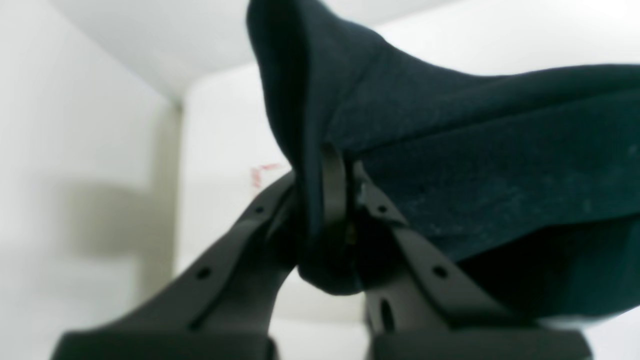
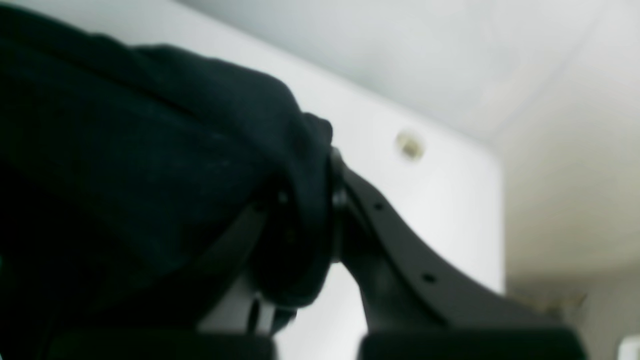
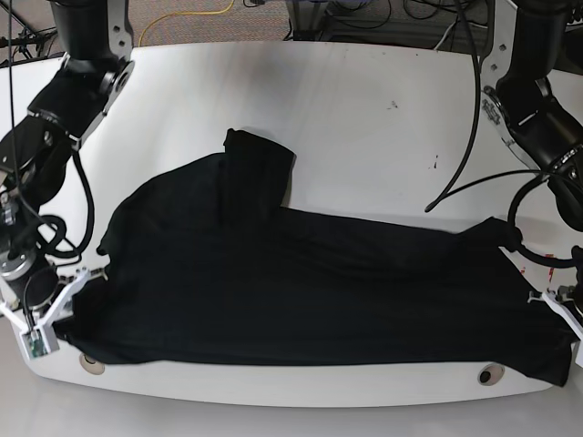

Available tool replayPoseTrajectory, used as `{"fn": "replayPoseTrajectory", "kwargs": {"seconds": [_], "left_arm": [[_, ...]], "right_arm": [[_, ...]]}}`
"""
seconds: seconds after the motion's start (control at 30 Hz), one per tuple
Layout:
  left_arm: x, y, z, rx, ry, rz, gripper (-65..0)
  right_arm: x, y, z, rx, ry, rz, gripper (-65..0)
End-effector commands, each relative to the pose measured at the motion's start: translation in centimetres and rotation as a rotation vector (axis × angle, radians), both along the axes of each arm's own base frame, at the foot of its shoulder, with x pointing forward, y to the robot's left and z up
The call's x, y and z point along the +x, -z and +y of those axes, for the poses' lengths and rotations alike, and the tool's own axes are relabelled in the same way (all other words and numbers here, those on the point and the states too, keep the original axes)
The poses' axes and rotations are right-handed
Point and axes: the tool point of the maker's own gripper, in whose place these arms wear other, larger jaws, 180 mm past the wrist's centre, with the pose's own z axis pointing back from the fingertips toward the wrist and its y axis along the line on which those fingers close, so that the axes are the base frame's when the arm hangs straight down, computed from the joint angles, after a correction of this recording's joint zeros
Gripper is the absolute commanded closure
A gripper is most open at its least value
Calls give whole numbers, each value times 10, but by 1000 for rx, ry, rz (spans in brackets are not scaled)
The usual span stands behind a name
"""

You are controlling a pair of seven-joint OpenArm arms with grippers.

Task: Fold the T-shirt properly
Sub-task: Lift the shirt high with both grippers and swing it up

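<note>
Both grippers are clamped on the T-shirt: the left gripper and the right gripper each pinch a bunch of cloth. It is held stretched above the table's lower half, one sleeve flipped inward at upper left. Folding looks barely begun; nearly everything remains.

One T-shirt, two tools, one white table.

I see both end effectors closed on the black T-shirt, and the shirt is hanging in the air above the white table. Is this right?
Yes. Both the left end effector and the right end effector are closed on the T-shirt, and the shirt is hanging in the air. The base view shows it stretched between the grippers, held above the white table.
</note>
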Motion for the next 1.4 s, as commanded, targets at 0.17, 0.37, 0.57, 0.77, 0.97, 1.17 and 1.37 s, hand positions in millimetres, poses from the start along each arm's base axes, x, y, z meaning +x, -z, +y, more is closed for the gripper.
{"fn": "replayPoseTrajectory", "kwargs": {"seconds": [0.17,0.37,0.57,0.77,0.97,1.17,1.37], "left_arm": [[5,-110,15,-15,-72,-248,0],[10,-178,17,-50,-70,-384,0],[15,-231,21,-109,-47,-470,0],[12,-248,19,-120,-38,-506,0],[16,-226,19,-114,-37,-461,0],[10,-196,16,-70,-55,-425,0],[8,-140,11,-42,-52,-322,0]], "right_arm": [[30,-106,-4,-77,-16,-197,0],[51,-179,-4,-113,-35,-276,0],[55,-248,-2,-143,-42,-355,0],[47,-273,-9,-176,-21,-388,0],[48,-246,-12,-163,-46,-339,0],[34,-188,-28,-114,-37,-283,0],[12,-121,-27,-118,-30,-206,0]]}}
